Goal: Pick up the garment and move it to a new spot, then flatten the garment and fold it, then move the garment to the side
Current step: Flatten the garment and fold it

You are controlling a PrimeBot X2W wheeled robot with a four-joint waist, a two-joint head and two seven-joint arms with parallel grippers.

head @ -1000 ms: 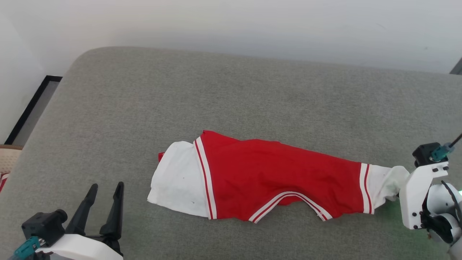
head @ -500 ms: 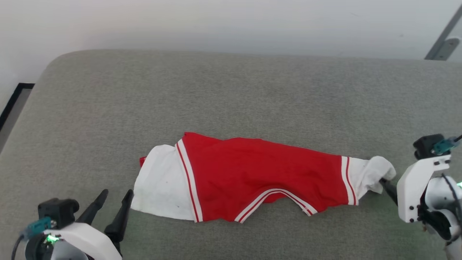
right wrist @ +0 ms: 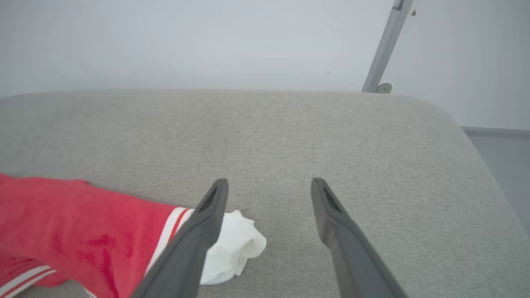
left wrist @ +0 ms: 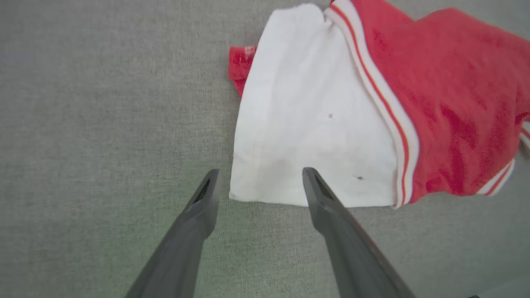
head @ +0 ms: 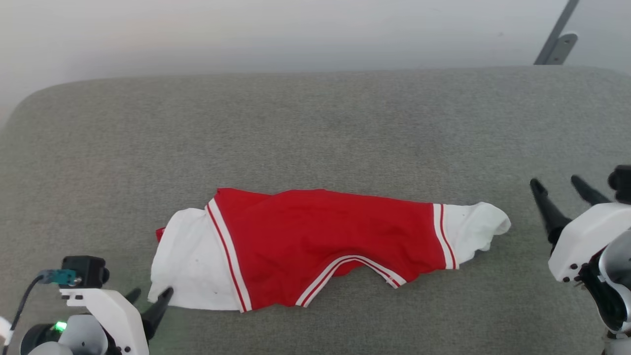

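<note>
Garment point(head: 325, 236) lay bunched lengthwise on the grey cushion point(head: 315, 123) in the head view. Left gripper point(head: 150, 295) was spread at one white sleeve end; right gripper point(head: 556, 183) was spread, apart from the other.
Left wrist view: sleeve corner point(left wrist: 248, 190) showed between the open fingers.
Right wrist view: crumpled sleeve point(right wrist: 236, 244) lay just beside one finger.
Judgement: flattening in hand; pinch both sleeve edges low and pull outward evenly.

left gripper point(left wrist: 260, 171): jaws wide apart, straddling white sleeve point(left wrist: 306, 124) corner | garment point(left wrist: 447, 91): red body, lying on grey padded surface point(left wrist: 83, 124)
</note>
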